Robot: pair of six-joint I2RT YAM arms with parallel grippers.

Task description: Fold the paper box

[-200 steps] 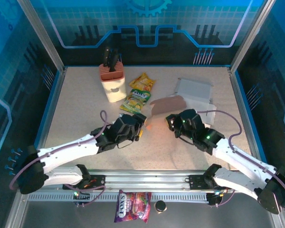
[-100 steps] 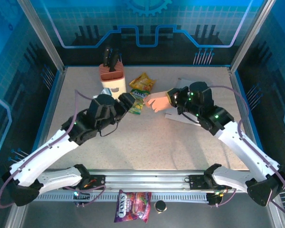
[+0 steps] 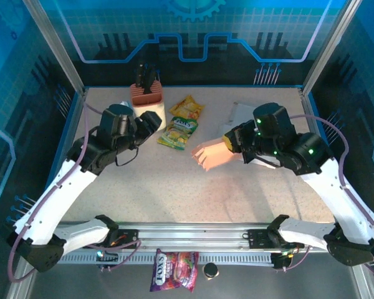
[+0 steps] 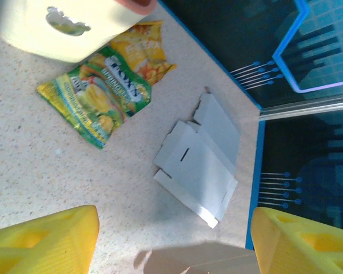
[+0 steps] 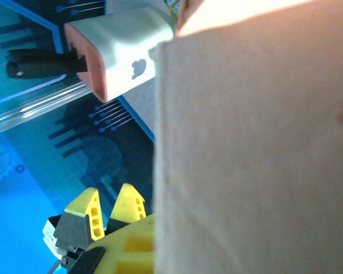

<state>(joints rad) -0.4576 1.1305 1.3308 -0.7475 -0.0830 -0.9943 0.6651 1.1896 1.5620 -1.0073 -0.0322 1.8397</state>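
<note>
My right gripper [image 3: 232, 143] is shut on the brown paper box [image 3: 210, 154], holding it in the air over the middle of the table. In the right wrist view the box's cardboard wall [image 5: 257, 142] sits close to the lens and covers most of my right gripper [image 5: 154, 251]; one yellow finger [image 5: 128, 251] shows beside it. My left gripper [image 3: 151, 120] hangs open next to the knife block, apart from the box. In the left wrist view its fingers [image 4: 51, 237] stand wide apart, with the box's top edge [image 4: 200, 260] low between them.
A cream knife block [image 3: 148, 106] stands at the back left, with candy bags [image 3: 182, 123] beside it. White flat box blanks [image 4: 197, 168] lie at the back right by the blue table rim. Another candy bag [image 3: 174, 271] lies in front of the rail.
The left arm has risen and drawn back left to the knife block, away from the box. The right arm has lifted the box and now holds it alone, slightly nearer.
</note>
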